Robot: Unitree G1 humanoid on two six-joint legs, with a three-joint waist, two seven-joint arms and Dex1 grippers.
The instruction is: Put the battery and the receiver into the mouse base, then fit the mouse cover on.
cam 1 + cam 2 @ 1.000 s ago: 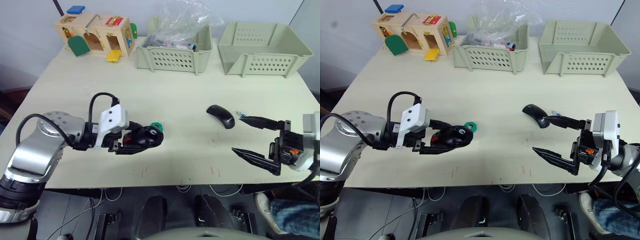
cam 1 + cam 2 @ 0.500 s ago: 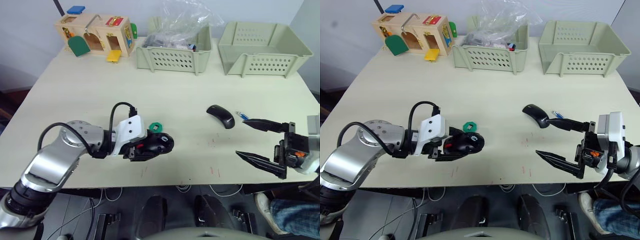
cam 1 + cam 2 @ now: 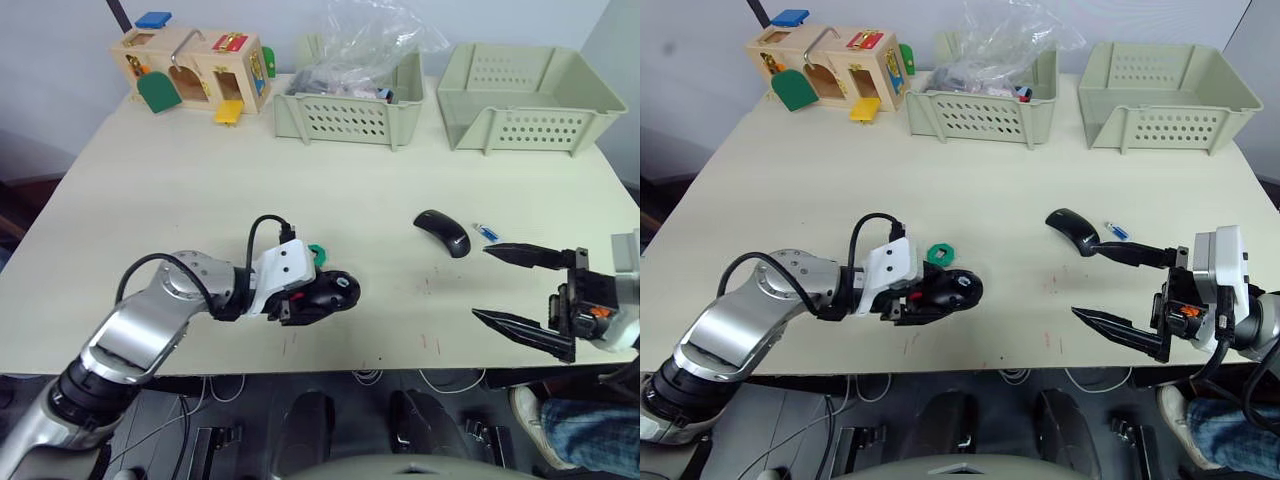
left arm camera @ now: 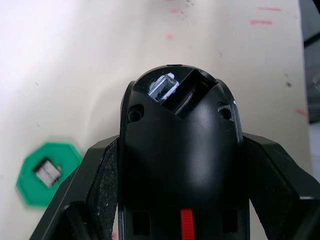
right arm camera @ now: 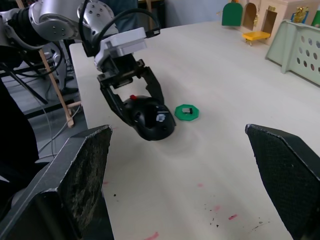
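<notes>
i've carried the mouse base (image 3: 322, 293) rightward to mid-frame above the worktop (image 3: 330, 190), left fingers (image 3: 300, 312) clenched on it. right gripper (image 3: 515, 290) is spread wide, empty. mouse cover (image 3: 441, 231) and battery (image 3: 486, 231) lie centre-right; loading comes next.

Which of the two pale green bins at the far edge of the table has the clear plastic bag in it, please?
The left bin, beside the wooden toy house, holds the plastic bag. The right bin looks empty.

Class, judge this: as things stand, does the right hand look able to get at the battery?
Probably yes: the right hand is open, and the battery lies on bare table just beyond its fingertips, with nothing between them.
</notes>
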